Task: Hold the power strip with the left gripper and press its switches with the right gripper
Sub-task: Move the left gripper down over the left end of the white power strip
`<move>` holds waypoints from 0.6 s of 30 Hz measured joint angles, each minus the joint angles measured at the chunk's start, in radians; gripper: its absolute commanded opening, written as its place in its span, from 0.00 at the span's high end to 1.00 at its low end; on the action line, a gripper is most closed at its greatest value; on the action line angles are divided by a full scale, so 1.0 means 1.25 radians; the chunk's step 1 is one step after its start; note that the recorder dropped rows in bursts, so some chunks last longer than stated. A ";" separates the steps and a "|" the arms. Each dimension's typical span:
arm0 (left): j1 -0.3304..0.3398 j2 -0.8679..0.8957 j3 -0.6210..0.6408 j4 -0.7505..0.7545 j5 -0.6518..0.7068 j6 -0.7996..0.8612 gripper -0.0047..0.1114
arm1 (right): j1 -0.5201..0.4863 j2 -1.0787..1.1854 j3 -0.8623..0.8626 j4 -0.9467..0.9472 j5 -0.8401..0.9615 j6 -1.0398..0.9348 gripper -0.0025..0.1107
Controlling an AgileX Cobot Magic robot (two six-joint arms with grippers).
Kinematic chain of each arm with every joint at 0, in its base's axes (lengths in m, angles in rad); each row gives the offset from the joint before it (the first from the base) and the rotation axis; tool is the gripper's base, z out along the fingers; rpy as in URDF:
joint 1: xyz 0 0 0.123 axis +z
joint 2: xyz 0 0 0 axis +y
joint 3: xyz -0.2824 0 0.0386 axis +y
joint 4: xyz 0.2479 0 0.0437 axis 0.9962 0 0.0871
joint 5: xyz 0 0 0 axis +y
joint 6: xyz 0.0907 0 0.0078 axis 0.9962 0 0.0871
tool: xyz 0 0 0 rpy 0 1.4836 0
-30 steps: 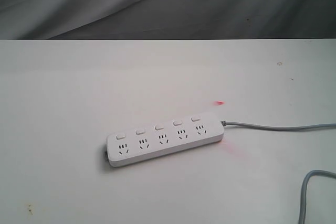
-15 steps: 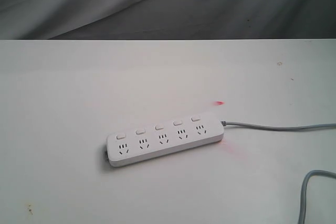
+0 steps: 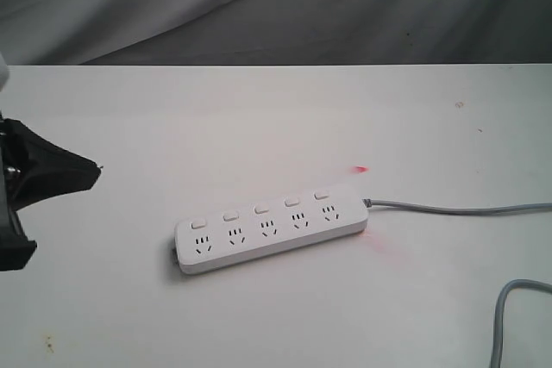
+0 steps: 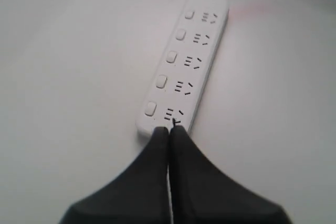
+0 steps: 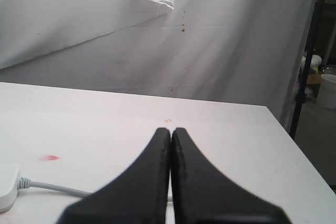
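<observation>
The power strip (image 3: 269, 228) is laid on the counter (image 3: 259, 109) toward its front edge, its cord (image 3: 457, 208) running out of view. The left claw (image 4: 169, 130), partly cropped, and the right claw (image 5: 170, 131) are pressed together, nothing held.

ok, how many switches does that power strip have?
5. In the exterior view the switches sit in one row along the power strip, one above each socket group, from the free end to the cord end. None look hidden.
</observation>
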 measured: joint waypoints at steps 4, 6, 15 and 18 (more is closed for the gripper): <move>0.000 0.065 0.000 0.000 0.001 0.173 0.95 | 0.000 0.000 0.000 0.000 0.000 0.000 0.98; 0.000 0.094 0.000 0.001 0.001 0.230 0.92 | 0.000 0.000 0.000 0.000 0.000 0.000 0.98; 0.000 0.222 0.000 0.000 -0.024 0.292 0.67 | 0.000 0.000 0.000 0.000 0.000 0.000 0.98; 0.000 0.243 0.000 -0.025 -0.011 0.347 0.45 | 0.000 0.000 0.000 0.000 0.000 0.000 0.98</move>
